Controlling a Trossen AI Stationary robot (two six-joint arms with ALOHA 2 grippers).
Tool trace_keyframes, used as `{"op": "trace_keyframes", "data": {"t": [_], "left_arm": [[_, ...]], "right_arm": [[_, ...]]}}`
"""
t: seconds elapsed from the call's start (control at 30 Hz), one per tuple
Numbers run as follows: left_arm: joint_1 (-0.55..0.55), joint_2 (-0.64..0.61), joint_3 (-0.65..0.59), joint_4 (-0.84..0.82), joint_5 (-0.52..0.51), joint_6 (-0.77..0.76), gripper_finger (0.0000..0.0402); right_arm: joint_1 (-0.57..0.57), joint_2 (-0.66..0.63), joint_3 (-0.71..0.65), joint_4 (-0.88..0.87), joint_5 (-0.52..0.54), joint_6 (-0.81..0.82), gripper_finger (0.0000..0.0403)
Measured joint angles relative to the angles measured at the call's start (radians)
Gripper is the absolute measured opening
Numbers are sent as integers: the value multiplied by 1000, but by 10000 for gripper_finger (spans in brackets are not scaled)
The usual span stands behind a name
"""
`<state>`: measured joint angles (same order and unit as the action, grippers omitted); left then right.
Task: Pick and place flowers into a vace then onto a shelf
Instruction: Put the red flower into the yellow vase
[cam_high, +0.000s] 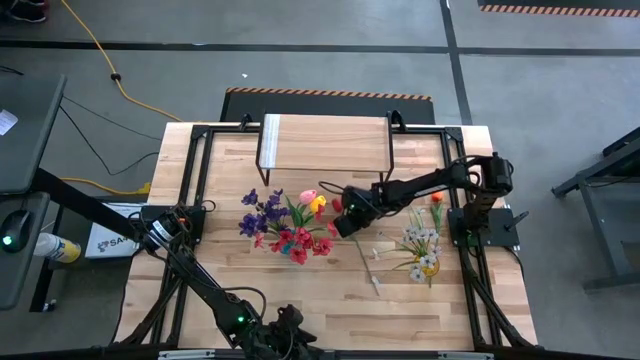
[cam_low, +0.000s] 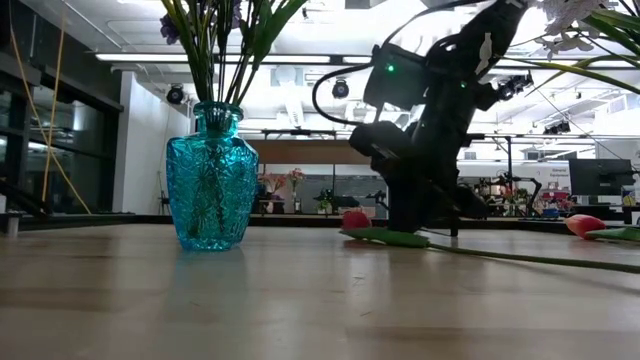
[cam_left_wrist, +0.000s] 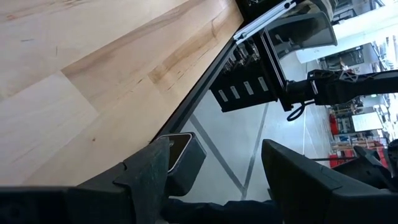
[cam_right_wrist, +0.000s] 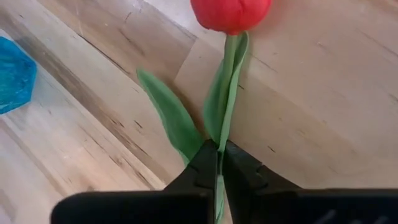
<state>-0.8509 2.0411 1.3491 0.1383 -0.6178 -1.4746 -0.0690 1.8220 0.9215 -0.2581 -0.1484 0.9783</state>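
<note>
1. The right tool (cam_right_wrist: 219, 163) is pressed together on the green stem of a red tulip (cam_right_wrist: 231, 14) that lies flat on the surface (cam_high: 300, 300), the bloom well ahead of the fingertips and a leaf splayed beside the stem.
2. From above, the right tool (cam_high: 345, 222) sits low at mid-surface, just beside the blue vase (cam_low: 211, 178), which already holds a bunch of purple, red, pink and yellow flowers (cam_high: 285, 225).
3. More flowers (cam_high: 422, 248), white ones, stand upright on the surface nearer the right arm's base.
4. The shelf (cam_high: 326, 142) stands at the far edge, apart from the vase.
5. The left tool (cam_left_wrist: 214, 168) is spread, holding nothing, hanging past the surface's near edge.
6. The low view cuts off the vase's blooms; the arm's body hides the right tool's pinch there.
</note>
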Motion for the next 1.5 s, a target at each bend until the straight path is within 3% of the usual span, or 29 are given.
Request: {"op": "trace_keyframes", "data": {"t": [0.33,0.67,1.27,1.5], "left_arm": [[0,0,0,0,0,0,287],[0,0,0,1,0,-1,287],[0,0,0,1,0,-5,287],[0,0,0,0,-2,-17,287]], "right_arm": [[-18,-4,-3,55,-116,8,5],[-16,-107,-5,61,-94,9,5],[10,-457,-3,53,-92,9,3],[13,-637,-2,57,-5,-18,3]]}}
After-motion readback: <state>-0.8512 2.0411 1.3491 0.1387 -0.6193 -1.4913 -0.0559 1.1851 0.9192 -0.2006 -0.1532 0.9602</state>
